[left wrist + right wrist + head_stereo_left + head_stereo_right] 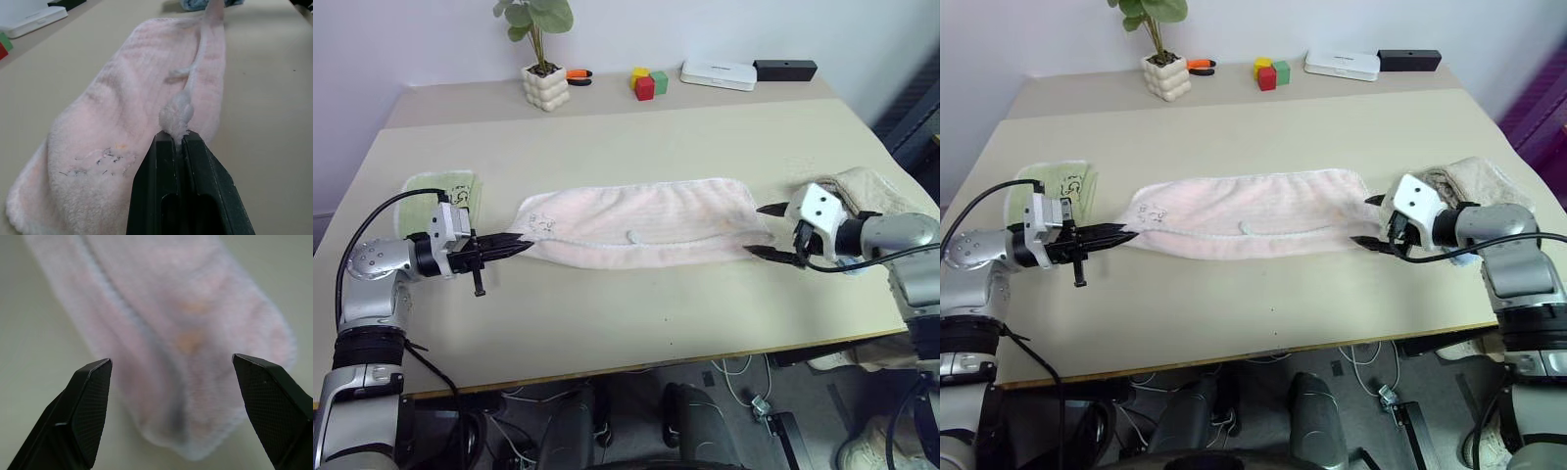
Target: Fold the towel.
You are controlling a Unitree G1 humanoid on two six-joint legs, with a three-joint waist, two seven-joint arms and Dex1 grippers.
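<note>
Towel (641, 225): pale pink terry, folded into a long narrow band lying flat across the middle of the worktop (636, 137), running left to right. Small grey printed mark near its left end. Stitched edge and a small loop along the near side. Left end slightly bunched and lifted.

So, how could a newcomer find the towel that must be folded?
Start at the beige table. Across its middle lies the towel, a long pale pink strip. The small green cloth and the beige folded towel at its ends differ in colour.
</note>
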